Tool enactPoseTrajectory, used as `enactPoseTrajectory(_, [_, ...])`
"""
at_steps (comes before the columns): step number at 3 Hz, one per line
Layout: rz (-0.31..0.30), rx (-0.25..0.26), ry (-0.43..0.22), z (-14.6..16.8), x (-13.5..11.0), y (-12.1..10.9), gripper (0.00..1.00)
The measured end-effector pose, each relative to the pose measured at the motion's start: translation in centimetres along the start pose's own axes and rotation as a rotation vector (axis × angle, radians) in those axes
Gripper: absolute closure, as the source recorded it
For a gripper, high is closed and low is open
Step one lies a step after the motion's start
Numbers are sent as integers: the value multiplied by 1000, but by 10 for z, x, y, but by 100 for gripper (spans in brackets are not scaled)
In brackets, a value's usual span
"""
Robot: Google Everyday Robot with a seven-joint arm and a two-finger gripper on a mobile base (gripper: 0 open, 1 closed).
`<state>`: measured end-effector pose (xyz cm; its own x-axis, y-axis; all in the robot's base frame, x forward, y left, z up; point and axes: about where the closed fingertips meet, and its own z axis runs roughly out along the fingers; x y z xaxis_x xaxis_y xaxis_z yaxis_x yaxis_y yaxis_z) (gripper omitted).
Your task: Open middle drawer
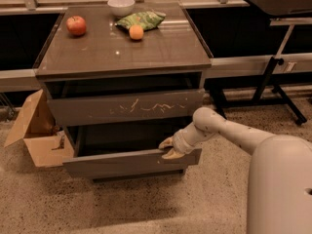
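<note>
1. An open cardboard box [41, 147] sits on the floor against the left side of the desk [146, 52].
2. On the desk's top, a red apple [76, 25] lies at the back left. A white bowl [121, 6], a green snack bag [146, 18] and an orange [136, 31] sit at the back centre.
3. The middle drawer [117, 164] juts partly open from the desk's front, under the scratched top drawer [97, 108].
4. The tool [168, 148] is clamped on the middle drawer's top edge, toward the desk's right side.
</note>
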<state>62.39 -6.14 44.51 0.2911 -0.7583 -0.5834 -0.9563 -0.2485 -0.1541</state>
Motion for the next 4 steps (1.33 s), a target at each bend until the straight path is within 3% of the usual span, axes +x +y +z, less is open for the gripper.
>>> enactPoseTrajectory(1, [-28,-21,-40,-6,-16,14,96])
enactPoseTrajectory(2, [-14,-43,-147,-6,-20,32,100])
enactPoseTrajectory(3, [-2,-39,-201,-5,-20,39,100])
enactPoseTrajectory(4, [-2,-39,-201,-5,-20,39,83])
